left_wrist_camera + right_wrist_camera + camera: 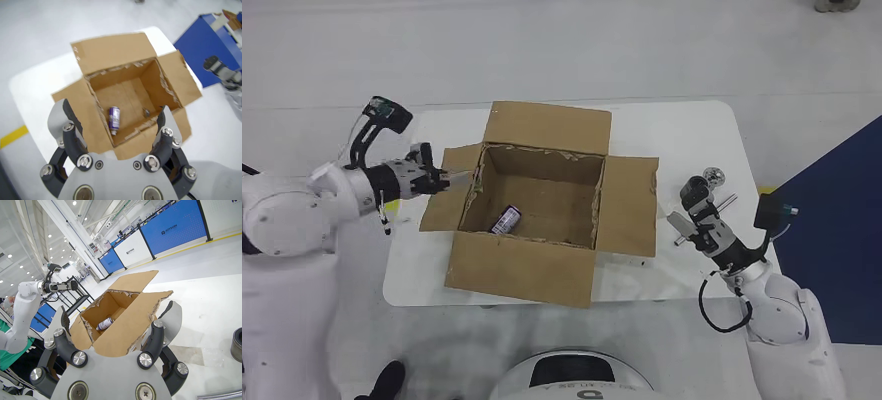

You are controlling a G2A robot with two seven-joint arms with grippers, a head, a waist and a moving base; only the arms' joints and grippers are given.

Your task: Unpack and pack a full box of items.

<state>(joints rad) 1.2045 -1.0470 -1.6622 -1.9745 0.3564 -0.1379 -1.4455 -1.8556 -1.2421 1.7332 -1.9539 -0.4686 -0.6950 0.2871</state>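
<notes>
Top view: can (506,219) near box (522,270) left wall.

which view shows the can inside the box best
The left wrist view: it looks down into the open box, so the whole can shows lying on its side on its floor. The top view shows it small; the right wrist view shows it from a low slant.

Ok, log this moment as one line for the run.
box open on table | can lying inside | left hand open by box | right hand open, opposite side
</notes>
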